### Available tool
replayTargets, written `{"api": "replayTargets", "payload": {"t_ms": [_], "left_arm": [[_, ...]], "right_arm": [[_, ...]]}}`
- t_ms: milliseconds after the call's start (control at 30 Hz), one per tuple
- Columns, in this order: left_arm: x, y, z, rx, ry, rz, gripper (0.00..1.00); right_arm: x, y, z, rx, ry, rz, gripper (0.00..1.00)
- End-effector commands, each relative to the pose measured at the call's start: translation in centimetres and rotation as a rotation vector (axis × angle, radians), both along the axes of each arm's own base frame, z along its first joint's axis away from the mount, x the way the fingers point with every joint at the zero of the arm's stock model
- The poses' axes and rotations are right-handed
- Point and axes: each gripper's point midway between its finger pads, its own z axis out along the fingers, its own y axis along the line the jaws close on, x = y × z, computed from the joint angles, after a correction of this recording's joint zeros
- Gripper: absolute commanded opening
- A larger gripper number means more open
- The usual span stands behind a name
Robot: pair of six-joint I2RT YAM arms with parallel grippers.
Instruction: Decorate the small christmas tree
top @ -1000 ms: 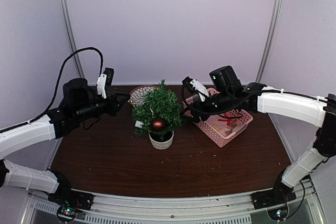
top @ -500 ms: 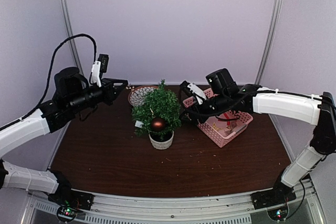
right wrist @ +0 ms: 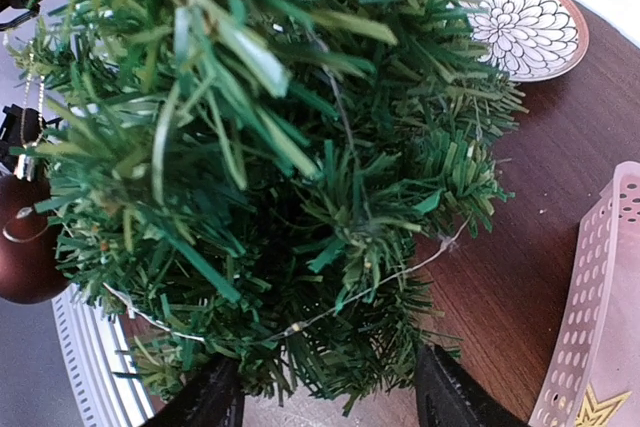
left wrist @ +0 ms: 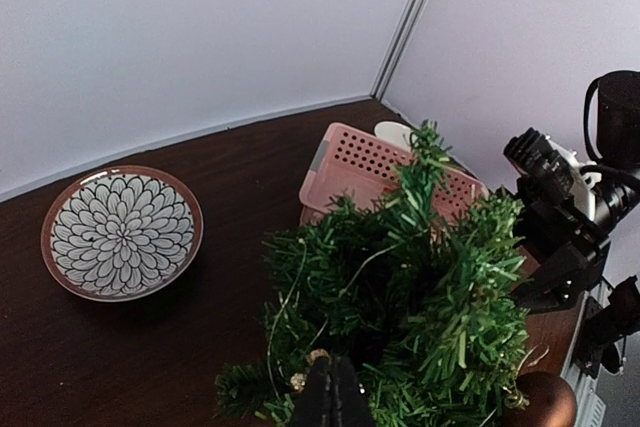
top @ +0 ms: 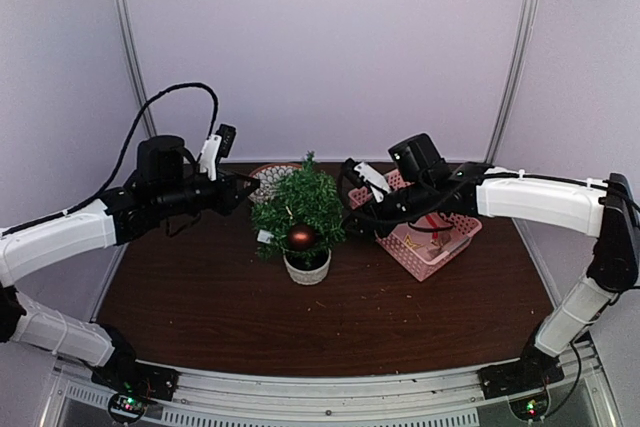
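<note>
Small christmas tree [top: 300,205]: upright in whitish pot [top: 307,269] on the surface [top: 220,307], directly ahead of the left tool [left wrist: 330,397], at the mouth of the right tool [right wrist: 328,362].
Left tool: closed, tips pressed together at the foliage edge.
Right tool: open, fingers [right wrist: 210,397] spread, lower branches between them.
Brown ball [top: 301,237]: hangs on tree front, above pot.
Pink basket [top: 440,242]: just behind right tool.
Patterned plate [left wrist: 120,232]: beyond left tool, beside tree.
</note>
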Motion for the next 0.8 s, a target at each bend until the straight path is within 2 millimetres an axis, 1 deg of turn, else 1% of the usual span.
{"api": "replayTargets", "payload": {"t_ms": [0,100,300,433,467,600,767], "left_arm": [[0.2,-1.0,0.7,-0.016,-0.002,-0.044,0.00],[0.5,-1.1,0.2,-0.005,0.014,-0.044,0.00],[0.4,-1.4,-0.9,0.012,0.039,-0.059,0.00],[0.2,-1.5,-0.8,0.011,0.035,-0.071,0.00],[0.1,-1.4,-1.1,0.022,0.049,-0.073,0.00],[0.1,-1.5,-1.2,0.033,0.068,-0.077,0.00],[0.1,-1.7,-2.0,0.045,0.084,-0.086,0.00]], "right_arm": [[0.1,0.6,-0.7,0.001,0.007,0.024,0.61],[0.1,0.7,-1.0,-0.001,0.016,0.029,0.61],[0.1,0.7,-0.8,0.002,0.012,0.033,0.61],[-0.1,0.7,-0.5,0.003,0.006,0.038,0.61],[0.0,0.6,-0.4,0.003,0.004,0.037,0.61],[-0.1,0.6,-0.2,0.003,-0.002,0.042,0.61],[-0.2,0.5,-0.1,0.004,-0.004,0.043,0.61]]}}
